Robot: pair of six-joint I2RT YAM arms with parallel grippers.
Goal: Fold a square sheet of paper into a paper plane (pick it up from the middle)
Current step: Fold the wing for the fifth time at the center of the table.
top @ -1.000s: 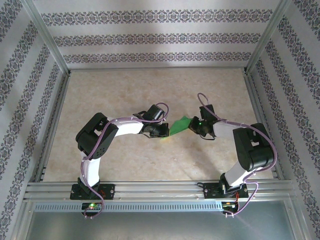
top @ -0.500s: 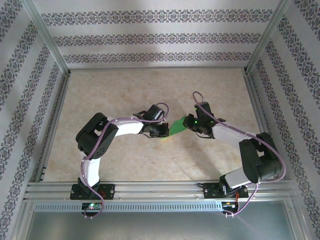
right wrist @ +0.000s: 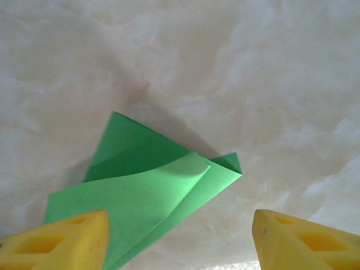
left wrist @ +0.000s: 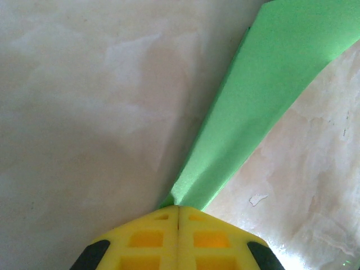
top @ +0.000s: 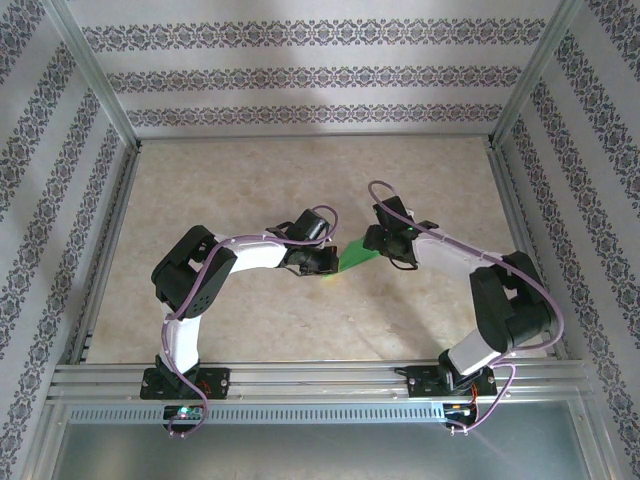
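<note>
L hand (left wrist: 178, 212) pinches thin green paper plane (left wrist: 264, 95) (layered, creased).

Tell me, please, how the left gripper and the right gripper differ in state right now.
The left gripper is shut, pinching the folded green paper at its narrow end; the right gripper is open, clamping nothing. The left's jaws meet; the right's stand wide apart. Both are yellow-tipped and face the paper.

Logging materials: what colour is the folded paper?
Folded paper is plain bright green; clearest in right wrist view.
</note>
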